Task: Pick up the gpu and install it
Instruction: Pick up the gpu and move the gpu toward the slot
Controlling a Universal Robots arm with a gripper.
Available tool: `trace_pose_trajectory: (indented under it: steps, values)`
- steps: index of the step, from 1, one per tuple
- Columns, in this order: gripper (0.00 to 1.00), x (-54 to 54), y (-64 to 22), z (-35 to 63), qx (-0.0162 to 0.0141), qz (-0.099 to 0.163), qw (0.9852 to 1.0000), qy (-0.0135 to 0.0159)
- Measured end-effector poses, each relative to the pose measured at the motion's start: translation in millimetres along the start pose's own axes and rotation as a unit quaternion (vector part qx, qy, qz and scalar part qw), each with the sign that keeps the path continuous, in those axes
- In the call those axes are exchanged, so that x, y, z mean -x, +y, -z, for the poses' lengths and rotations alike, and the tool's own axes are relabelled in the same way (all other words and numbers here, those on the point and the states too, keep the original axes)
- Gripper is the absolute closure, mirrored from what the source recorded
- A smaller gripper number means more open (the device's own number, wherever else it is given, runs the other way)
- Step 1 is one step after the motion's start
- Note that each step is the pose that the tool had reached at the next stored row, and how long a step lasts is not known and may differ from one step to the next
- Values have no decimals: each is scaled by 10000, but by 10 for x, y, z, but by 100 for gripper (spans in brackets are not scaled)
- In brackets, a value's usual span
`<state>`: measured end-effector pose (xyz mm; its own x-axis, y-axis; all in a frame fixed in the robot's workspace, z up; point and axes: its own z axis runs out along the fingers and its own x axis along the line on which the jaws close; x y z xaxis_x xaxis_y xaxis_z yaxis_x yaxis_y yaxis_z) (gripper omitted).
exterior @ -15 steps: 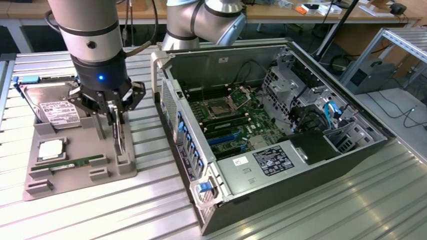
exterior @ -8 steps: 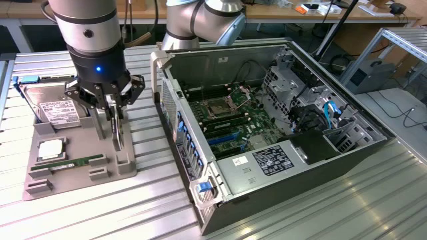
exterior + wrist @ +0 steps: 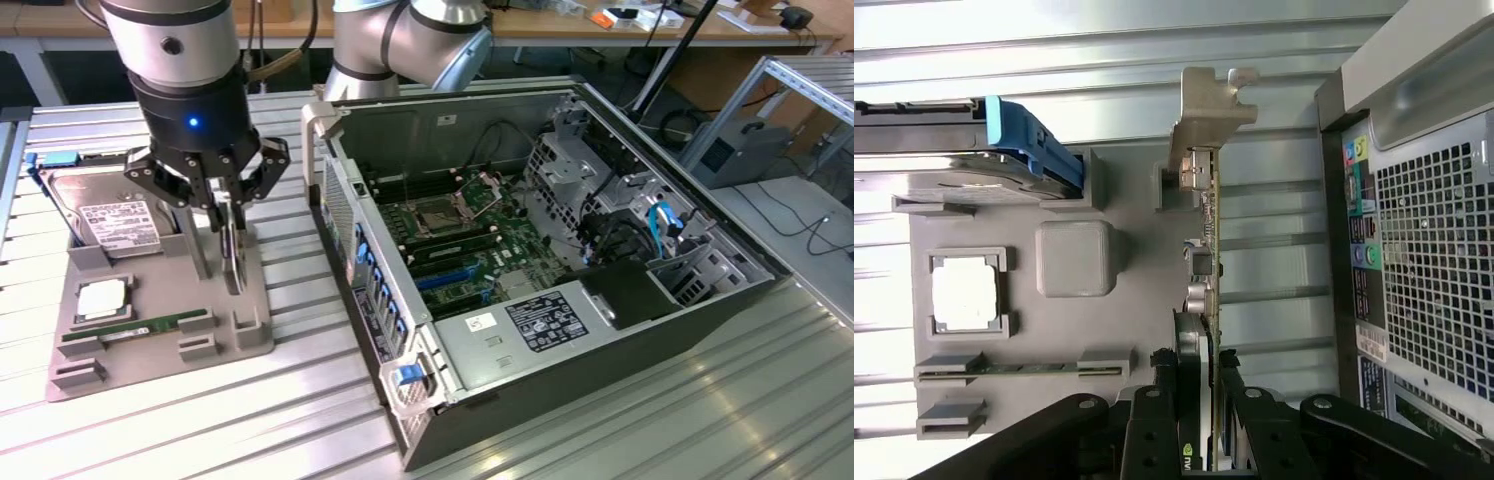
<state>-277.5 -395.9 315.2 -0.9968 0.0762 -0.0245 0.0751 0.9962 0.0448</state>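
Note:
The gpu (image 3: 235, 252) hangs edge-down from my gripper over the right side of the grey parts holder (image 3: 160, 362). It is a thin dark card, and its silver bracket (image 3: 1210, 105) is at the end away from my wrist. My gripper (image 3: 222, 212) reaches down over the card, with its black fingers (image 3: 1172, 405) pressed against both faces, shut on it. In the wrist view the gpu (image 3: 1204, 260) shows edge-on above the holder (image 3: 1124, 330). The card's lower edge no longer rests in the holder's slot.
The open computer case (image 3: 727, 300) lies at the exterior view's right, with its motherboard (image 3: 461, 240) exposed. Its perforated rear panel (image 3: 1434, 270) is close beside the card. The holder carries a hard drive (image 3: 114, 215), a CPU (image 3: 104, 300) and a green RAM stick (image 3: 134, 330).

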Motion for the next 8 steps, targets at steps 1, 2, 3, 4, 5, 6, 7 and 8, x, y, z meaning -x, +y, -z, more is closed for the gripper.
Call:
trace_pose_trajectory:
  steps: [1,2,3,4,5,6,7,8]
  values:
    - [73,0,1,12,0,0,10000,0]
    - [73,1,2,35,0,0,10000,0]
    - [73,1,2,52,0,0,10000,0]
    - [73,2,3,75,1,0,10000,0]
    - [73,3,5,105,1,0,10000,0]
    - [73,3,5,118,1,0,10000,0]
    - [73,3,6,135,1,0,10000,0]
    - [73,4,7,147,1,0,10000,0]
